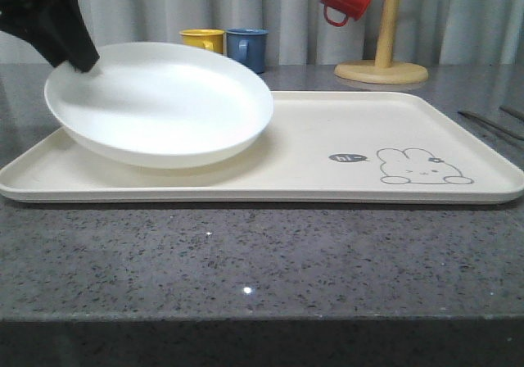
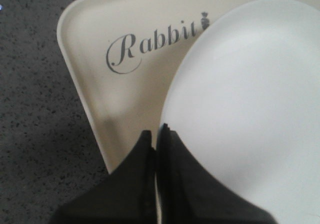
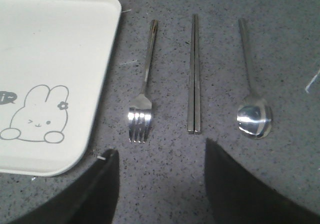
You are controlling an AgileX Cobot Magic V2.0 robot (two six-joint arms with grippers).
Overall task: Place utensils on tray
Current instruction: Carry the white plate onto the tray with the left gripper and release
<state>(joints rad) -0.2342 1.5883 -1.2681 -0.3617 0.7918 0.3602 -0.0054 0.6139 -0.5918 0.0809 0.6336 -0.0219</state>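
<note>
Grey counter (image 3: 165, 174): shiny utensils (image 3: 194, 79) (off tray (image 3: 55, 49))

Plate (image 2: 250, 109) cut off; "Rabbit" script (image 2: 150, 46) partly covered.

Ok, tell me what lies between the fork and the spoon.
The pair of chopsticks lies between the fork and the spoon, parallel to both, on the bare counter, as the right wrist view shows.

place: home kitchen | cues: speckled counter (image 1: 246, 252), mug tree (image 1: 382, 31), curtains (image 1: 295, 6)
</note>
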